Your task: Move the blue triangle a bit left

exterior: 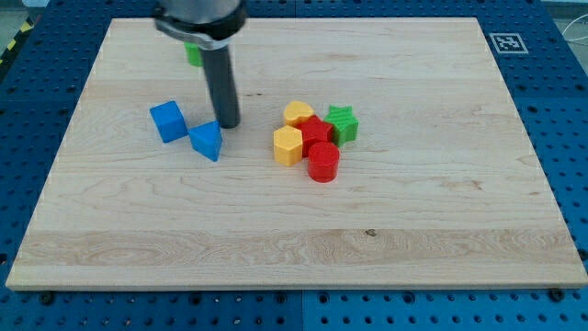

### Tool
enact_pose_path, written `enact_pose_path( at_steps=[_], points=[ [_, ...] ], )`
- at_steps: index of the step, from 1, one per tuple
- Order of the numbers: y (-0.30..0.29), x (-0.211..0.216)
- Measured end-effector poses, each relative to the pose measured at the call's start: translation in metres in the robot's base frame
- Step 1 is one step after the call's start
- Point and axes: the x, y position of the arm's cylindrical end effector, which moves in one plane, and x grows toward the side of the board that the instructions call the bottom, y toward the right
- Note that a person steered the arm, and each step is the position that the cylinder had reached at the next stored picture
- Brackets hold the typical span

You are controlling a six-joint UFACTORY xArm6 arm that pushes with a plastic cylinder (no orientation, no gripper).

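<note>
The blue triangle (207, 141) lies on the wooden board (413, 211) left of centre. My tip (228, 124) rests on the board just to the upper right of the triangle, almost touching it. A blue cube (168, 120) sits close to the triangle's upper left.
A cluster stands right of my tip: a yellow heart (297, 113), a red star (316, 131), a green star (343, 122), a yellow hexagon (288, 145) and a red cylinder (323, 162). A green block (192, 53) shows partly behind the rod at the view's top.
</note>
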Motion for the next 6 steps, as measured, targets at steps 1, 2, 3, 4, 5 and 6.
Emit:
enact_pose_path(
  at_steps=[1,2,3,4,5,6],
  points=[
    [0.031,0.029],
    [0.039,0.063],
    [0.012,0.061],
    [0.007,0.047],
    [0.003,0.042],
    [-0.028,0.042]
  ],
)
